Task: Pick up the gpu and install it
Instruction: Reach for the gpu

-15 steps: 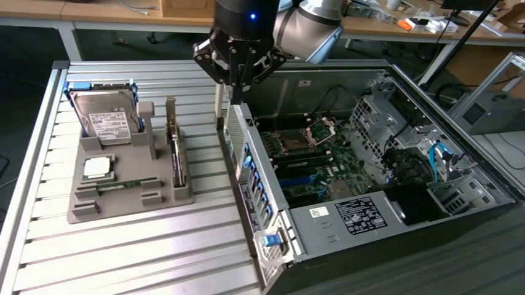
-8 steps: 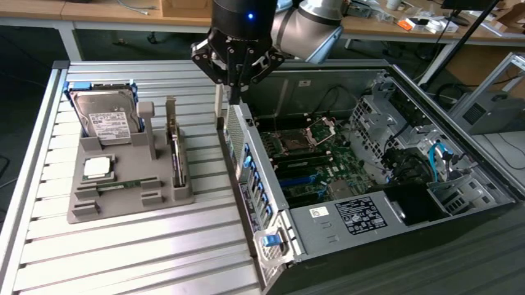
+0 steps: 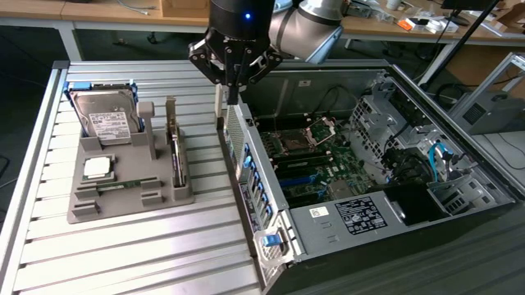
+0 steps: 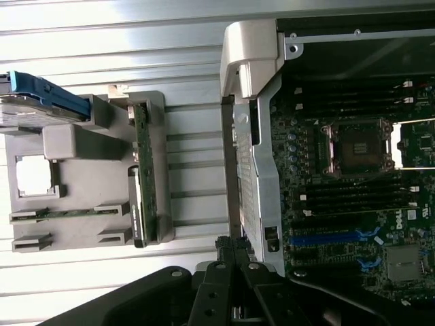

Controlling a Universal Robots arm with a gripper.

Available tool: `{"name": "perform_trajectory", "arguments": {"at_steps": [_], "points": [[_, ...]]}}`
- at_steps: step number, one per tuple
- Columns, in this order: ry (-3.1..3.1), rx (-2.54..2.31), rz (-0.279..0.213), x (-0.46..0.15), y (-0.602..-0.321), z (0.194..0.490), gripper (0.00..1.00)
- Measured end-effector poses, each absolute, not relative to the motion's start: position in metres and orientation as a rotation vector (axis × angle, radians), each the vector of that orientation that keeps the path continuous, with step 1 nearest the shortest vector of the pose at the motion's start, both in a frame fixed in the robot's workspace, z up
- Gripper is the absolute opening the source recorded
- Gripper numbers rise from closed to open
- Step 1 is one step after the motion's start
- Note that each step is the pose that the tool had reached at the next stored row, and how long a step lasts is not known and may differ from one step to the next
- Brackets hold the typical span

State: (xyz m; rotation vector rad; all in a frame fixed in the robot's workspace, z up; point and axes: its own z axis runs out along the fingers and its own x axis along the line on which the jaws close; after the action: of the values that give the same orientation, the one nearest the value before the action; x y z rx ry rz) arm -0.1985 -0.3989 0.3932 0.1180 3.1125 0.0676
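1 open lane: bare table (image 3: pixel 206 190) between holder (image 3: pixel 115 208) and case (image 3: pixel 459 178). 1 obstacle: rear wall (image 3: pixel 248 163) under gripper (image 3: pixel 233 100).

One gpu (image 3: pixel 174 150), one hard drive (image 3: pixel 107 117), one memory stick (image 3: pixel 123 184) and one processor chip (image 3: pixel 97 166) — four parts on one grey holder (image 3: pixel 115 212), left of the frame. One open computer case (image 3: pixel 328 230) at right — one gripper (image 3: pixel 233 98) at upper centre.

Table (image 3: pixel 123 246): silver metal, ribbed slats.
Desks (image 3: pixel 98 9): light wood, beyond the table's far edge, cables (image 3: pixel 135 7) on top.
Floor (image 3: pixel 21 67): dark, past the table's edge at the exterior view's left.
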Motion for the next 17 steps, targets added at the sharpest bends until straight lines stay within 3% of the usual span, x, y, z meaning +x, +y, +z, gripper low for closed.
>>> {"name": "perform_trajectory", "arguments": {"at_steps": [17], "points": [[3.112,0.118,0.068,-0.2039,-0.3989,0.3932,0.11]]}}
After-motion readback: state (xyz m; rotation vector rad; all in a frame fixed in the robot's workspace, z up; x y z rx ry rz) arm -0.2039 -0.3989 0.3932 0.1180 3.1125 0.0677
